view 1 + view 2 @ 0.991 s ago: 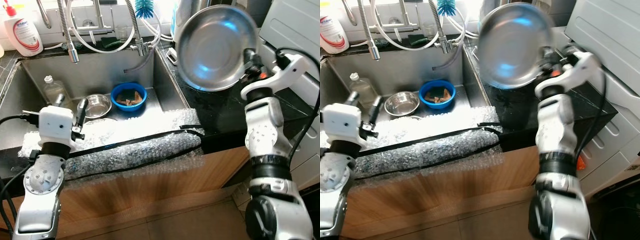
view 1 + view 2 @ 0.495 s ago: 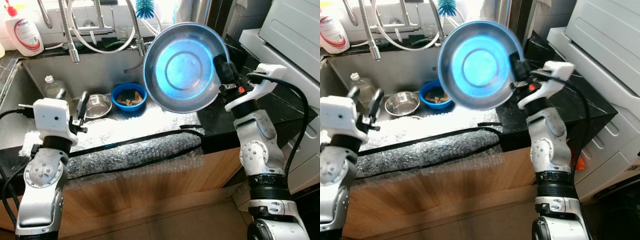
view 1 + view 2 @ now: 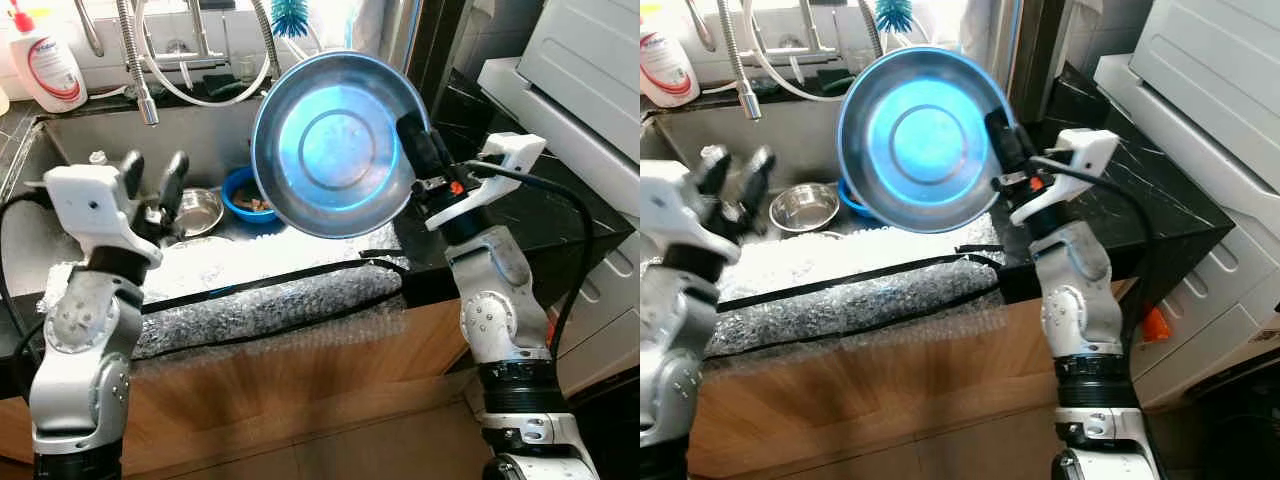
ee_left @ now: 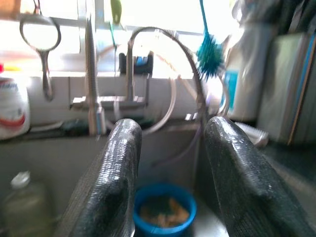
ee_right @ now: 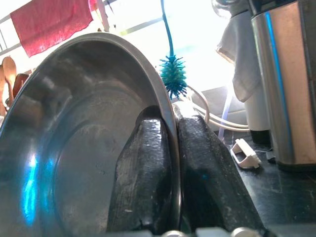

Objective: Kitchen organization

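Large round stainless bowl (image 3: 335,143), shiny with a flat base, held tilted on edge in the air above the sink's (image 3: 70,140) right edge. Right gripper (image 5: 174,148) fingers pinch its rim, arm raised from the black desk (image 3: 470,215). Left gripper (image 3: 152,172) about level over the bubble wrap (image 3: 250,290) at the sink's front edge, fingers apart, holding nothing.

black countertop (image 3: 470,200), steel sink (image 3: 90,150), bubble wrap (image 3: 270,290) over its front edge
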{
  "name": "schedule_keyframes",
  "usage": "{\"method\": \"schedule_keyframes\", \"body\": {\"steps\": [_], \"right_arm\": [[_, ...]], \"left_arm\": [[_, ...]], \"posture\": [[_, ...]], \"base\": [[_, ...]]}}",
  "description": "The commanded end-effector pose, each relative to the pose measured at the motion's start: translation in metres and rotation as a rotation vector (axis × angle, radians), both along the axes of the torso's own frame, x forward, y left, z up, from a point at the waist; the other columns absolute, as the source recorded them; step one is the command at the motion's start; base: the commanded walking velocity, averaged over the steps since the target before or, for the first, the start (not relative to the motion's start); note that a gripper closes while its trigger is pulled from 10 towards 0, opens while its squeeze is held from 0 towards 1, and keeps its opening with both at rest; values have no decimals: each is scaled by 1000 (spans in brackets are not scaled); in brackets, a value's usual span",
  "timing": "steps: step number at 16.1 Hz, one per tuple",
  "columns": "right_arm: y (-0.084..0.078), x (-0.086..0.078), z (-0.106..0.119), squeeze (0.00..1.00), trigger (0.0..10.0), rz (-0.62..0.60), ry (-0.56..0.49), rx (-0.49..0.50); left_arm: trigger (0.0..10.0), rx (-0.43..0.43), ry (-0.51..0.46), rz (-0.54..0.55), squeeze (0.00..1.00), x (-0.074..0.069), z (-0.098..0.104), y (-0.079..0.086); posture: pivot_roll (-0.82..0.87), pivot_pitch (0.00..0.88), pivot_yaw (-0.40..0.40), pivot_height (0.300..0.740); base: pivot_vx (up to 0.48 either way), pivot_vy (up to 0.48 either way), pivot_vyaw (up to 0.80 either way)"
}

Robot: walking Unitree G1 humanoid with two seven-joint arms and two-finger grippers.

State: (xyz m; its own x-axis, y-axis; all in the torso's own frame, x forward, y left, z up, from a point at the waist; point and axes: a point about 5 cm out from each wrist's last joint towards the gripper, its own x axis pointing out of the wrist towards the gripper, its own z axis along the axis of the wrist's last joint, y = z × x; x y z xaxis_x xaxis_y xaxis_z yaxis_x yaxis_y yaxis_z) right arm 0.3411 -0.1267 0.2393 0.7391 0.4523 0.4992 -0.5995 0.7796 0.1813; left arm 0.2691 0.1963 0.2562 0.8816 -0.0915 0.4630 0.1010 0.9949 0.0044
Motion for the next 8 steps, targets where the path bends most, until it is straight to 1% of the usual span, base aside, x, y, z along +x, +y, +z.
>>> {"method": "schedule_keyframes", "body": {"steps": [1, 2, 3, 4, 5, 6, 7, 8], "right_arm": [[3, -4, 6, 0, 10000, 2, -33, -11], [4, -4, 5, 0, 10000, 4, -33, -14], [5, -4, 5, 0, 10000, 7, -34, -22], [6, -5, 5, 0, 10000, 8, -34, -24], [6, -4, 5, 0, 10000, 7, -34, -25], [6, -4, 4, 0, 10000, 3, -32, -25], [7, -4, 4, 0, 10000, 5, -31, -30], [7, -4, 4, 0, 10000, 7, -30, -29]], "left_arm": [[10000, -22, -30, -25, 1000, -4, 9, 0], [10000, -15, -30, -33, 1000, -4, 10, -2], [10000, -9, -24, -65, 1000, -5, 12, -6], [10000, -7, -27, -83, 933, -5, 13, -10], [10000, 6, -25, -94, 0, -5, 13, -12], [10000, 29, -19, -103, 0, -6, 13, -13], [10000, 26, -14, -141, 1000, -7, 13, -18], [10000, 23, -15, -154, 1000, -8, 13, -20]], "posture": [[65, 104, -34, 740], [65, 105, -35, 740], [62, 107, -34, 740], [63, 108, -35, 740], [63, 108, -35, 740], [63, 108, -36, 740], [63, 110, -35, 740], [63, 110, -35, 740]], "base": [[0, 0, 0], [0, 0, 0], [0, 0, 0], [0, 0, 0], [0, 0, 0], [0, 0, 0], [0, 0, 0], [0, 0, 0]]}}
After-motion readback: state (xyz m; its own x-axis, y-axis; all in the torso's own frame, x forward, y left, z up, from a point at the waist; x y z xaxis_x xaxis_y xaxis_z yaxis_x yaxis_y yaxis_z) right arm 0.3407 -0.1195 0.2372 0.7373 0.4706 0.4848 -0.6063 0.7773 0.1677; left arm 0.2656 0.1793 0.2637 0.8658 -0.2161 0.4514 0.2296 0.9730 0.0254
